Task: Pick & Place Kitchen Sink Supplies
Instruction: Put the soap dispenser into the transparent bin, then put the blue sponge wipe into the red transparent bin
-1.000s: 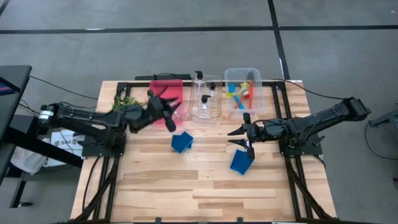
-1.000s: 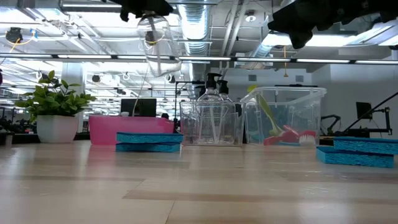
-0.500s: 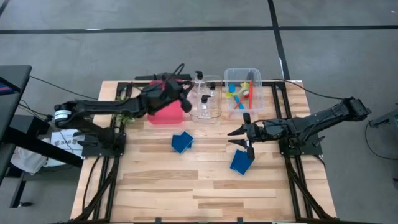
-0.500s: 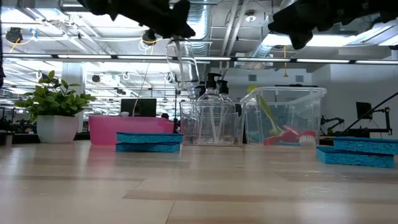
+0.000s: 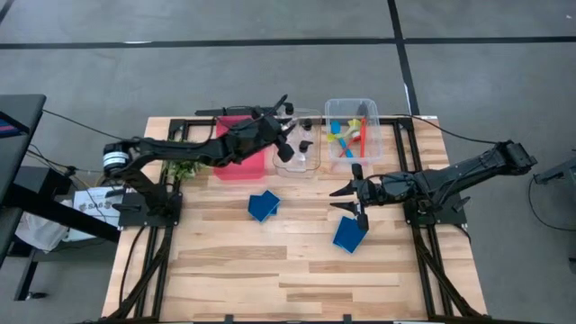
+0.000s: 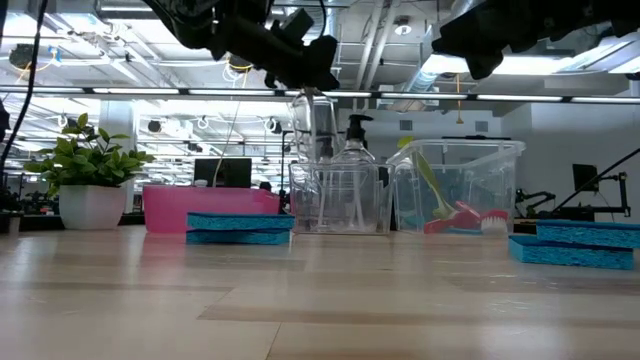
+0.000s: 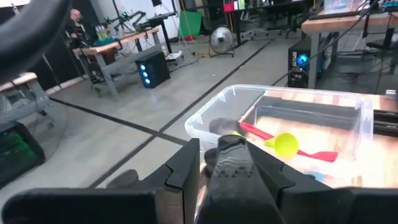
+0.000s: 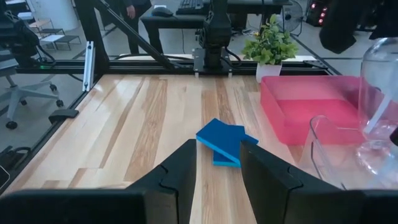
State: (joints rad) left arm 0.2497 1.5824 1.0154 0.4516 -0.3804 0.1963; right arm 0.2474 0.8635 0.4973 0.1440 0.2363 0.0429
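Clear plastic is what your left gripper (image 6: 300,62) pinches: a pump bottle (image 6: 312,125), hanging by its top just above the middle bin (image 5: 297,155), not yet set down. Other bottles (image 6: 354,170) already stand in that bin, and the brushes (image 5: 346,135) lie in the far bin (image 5: 353,108), so those parts look done. Your four blue sponges are what remains, by my reading: two lie stacked on the wood near the table's middle, the other two (image 5: 348,236) just below your right gripper (image 5: 353,196), which hovers with fingers slightly apart and nothing between them. You have the red tray (image 5: 236,165) bare, likely the sponges' place. Lower the bottle first.
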